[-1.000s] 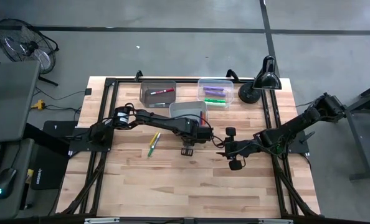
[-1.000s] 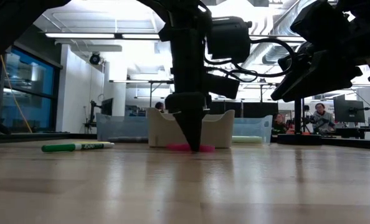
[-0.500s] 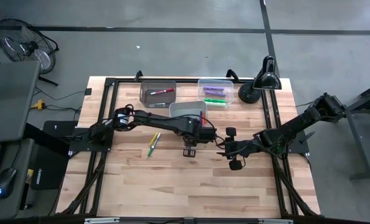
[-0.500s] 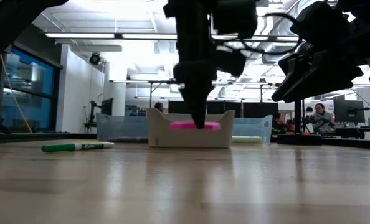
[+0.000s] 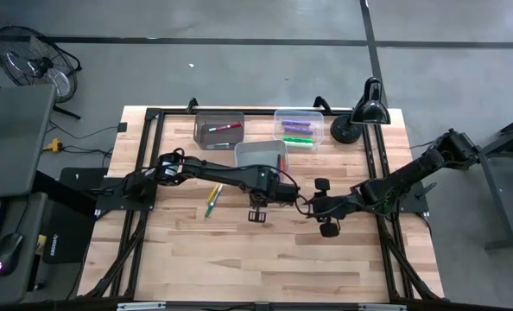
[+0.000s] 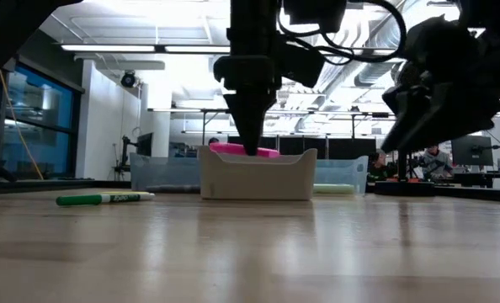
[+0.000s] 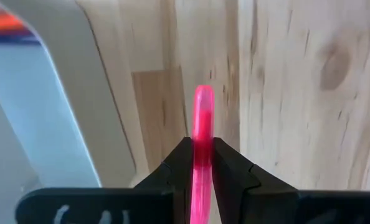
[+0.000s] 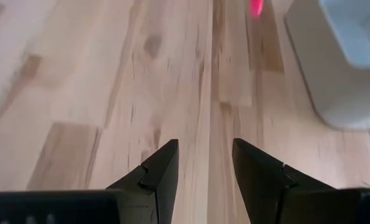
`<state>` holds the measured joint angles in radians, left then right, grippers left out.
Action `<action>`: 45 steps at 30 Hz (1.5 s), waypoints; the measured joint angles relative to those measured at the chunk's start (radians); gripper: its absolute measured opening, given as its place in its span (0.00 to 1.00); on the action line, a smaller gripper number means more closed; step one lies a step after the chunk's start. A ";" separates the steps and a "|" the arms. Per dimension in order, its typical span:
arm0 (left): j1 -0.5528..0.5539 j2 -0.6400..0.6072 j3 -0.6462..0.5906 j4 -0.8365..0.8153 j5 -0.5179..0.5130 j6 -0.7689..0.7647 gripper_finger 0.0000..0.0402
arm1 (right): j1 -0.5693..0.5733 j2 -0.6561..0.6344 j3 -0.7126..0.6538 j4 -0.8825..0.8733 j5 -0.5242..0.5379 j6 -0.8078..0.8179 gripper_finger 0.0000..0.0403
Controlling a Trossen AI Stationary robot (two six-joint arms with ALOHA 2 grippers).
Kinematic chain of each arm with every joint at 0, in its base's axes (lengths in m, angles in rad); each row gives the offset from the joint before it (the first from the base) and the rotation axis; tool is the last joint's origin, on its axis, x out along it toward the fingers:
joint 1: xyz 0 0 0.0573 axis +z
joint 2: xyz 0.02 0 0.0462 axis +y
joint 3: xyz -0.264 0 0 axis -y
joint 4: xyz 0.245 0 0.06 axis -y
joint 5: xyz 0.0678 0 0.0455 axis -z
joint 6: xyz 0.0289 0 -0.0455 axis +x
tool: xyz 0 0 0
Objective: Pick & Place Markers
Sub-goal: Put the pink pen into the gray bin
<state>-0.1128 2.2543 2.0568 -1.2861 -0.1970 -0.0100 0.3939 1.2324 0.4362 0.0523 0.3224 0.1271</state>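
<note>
The left end effector [image 7: 202,163] pinches a pink marker [image 7: 202,124], lifted off the surface [image 5: 239,250] beside the white bin [image 6: 257,181]. The thin grip could let it swivel and catch the rim. The right end effector [image 8: 205,165] hovers spread nearby.

Bright pink marker [image 7: 202,134] clamped between black fingers [image 7: 232,174] of left gripper [image 7: 201,163], pale grey-white bin [image 7: 73,99] beside it, light wood-grain table [image 7: 297,93] beneath, green-and-white marker [image 6: 103,199] farther off
</note>
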 joint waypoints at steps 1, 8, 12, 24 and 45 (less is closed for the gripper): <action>0.000 0.000 0.000 -0.007 -0.001 -0.003 0.10 | 0.000 0.000 0.000 -0.017 0.000 0.007 0.35; 0.008 0.000 0.000 -0.019 -0.072 -0.005 0.10 | 0.000 0.000 0.000 -0.099 -0.018 0.057 0.35; 0.017 -0.038 0.000 -0.033 -0.109 -0.017 0.10 | 0.000 0.000 0.000 -0.104 -0.019 0.058 0.35; 0.054 -0.171 0.001 -0.080 -0.217 -0.022 0.09 | 0.000 0.000 0.000 -0.104 -0.019 0.060 0.35; 0.256 -0.218 -0.006 -0.048 -0.168 0.114 0.09 | 0.000 0.000 0.000 -0.096 -0.012 0.066 0.35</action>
<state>0.1436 2.0365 2.0510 -1.3339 -0.3651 0.1040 0.3938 1.2320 0.4362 -0.0437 0.3102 0.1934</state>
